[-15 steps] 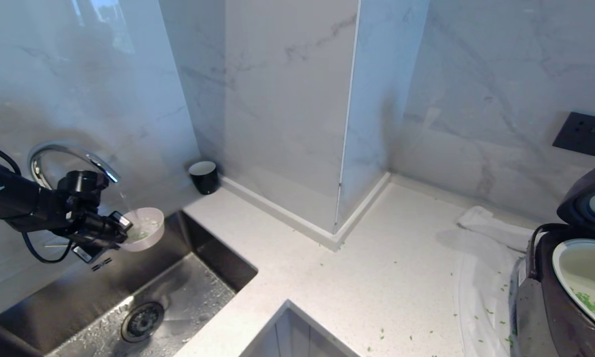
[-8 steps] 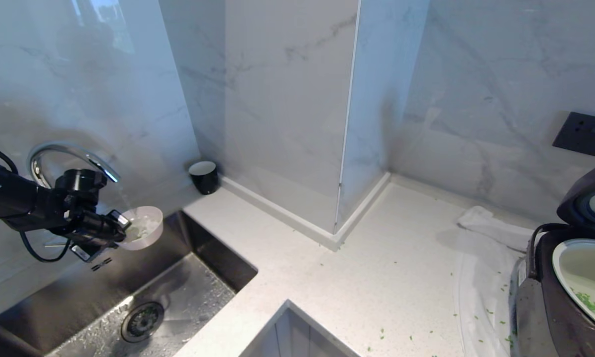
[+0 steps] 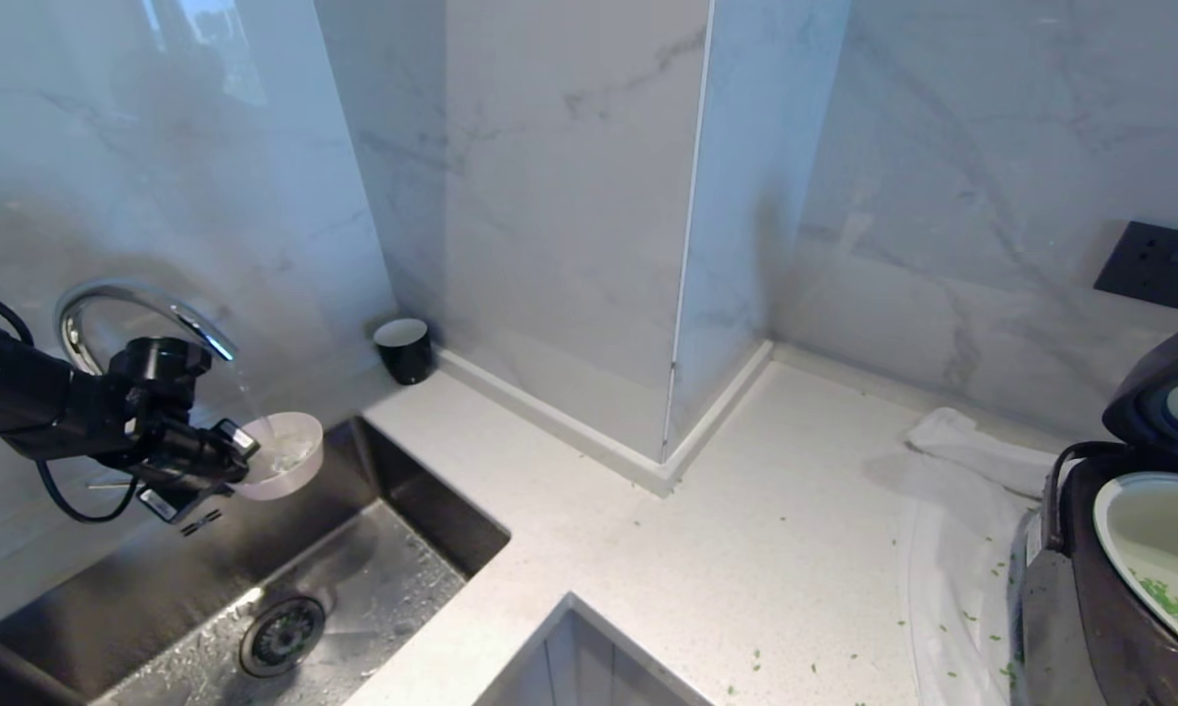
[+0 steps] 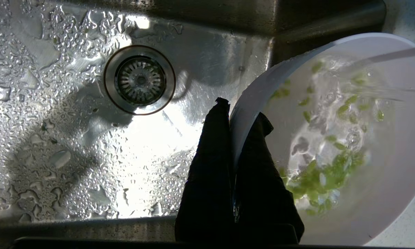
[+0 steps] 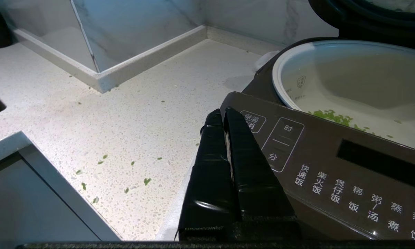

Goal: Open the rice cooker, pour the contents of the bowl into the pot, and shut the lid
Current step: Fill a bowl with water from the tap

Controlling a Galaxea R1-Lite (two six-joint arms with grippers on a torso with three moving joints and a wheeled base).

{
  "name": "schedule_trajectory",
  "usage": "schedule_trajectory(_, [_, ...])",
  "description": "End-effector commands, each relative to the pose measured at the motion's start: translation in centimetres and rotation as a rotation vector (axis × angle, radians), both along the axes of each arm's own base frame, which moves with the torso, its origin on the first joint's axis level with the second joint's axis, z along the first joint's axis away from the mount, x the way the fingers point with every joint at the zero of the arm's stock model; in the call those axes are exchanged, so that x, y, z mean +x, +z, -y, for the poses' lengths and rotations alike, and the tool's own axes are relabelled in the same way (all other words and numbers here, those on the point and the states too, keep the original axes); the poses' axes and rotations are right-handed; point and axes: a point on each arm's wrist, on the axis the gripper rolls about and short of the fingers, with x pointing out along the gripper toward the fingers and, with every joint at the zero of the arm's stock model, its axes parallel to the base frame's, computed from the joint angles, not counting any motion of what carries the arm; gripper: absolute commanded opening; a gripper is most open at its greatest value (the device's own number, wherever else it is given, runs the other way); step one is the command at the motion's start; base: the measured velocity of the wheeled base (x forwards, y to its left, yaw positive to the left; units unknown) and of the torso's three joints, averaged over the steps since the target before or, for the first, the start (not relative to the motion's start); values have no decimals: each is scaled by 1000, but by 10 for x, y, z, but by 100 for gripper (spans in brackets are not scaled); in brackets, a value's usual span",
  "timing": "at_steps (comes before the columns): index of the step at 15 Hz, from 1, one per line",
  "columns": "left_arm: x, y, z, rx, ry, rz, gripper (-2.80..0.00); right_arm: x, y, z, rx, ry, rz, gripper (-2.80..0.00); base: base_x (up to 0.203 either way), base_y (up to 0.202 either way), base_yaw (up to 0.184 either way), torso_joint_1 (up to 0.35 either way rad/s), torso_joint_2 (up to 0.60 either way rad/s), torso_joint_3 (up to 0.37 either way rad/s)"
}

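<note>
Little has shifted: left tool (image 4: 233, 114) pinches the water-filling, heavier, slippery bowl (image 3: 284, 456) by its rim over the sink (image 3: 255, 588); right tool (image 5: 224, 116), pressed together, parked beside the rice cooker (image 5: 331, 166).

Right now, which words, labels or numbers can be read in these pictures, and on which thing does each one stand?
All are white Chinese labels on the rice cooker front panel, right wrist view.
"保温/取消": button; second word partly hidden behind the right gripper.
"时" and "分": next button.
"快速饭", "柴火饭", "煲仔饭", "稀", "粥/汤", "蒸煮", "热": lower row, cut off at the edge.
Small mark inside the pot: too small to read.
</note>
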Motion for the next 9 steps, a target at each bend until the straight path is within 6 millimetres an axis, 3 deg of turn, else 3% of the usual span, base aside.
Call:
schedule_trajectory(1, [-1, 1, 0, -1, 5, 4, -280, 0, 0, 0, 0, 1, 0, -280, 0, 0, 0, 0, 0, 0])
schedule_trajectory(9, [-3, 5, 0, -2, 9, 9, -280, 0, 0, 0, 0, 1, 0, -280, 0, 0, 0, 0, 0, 0])
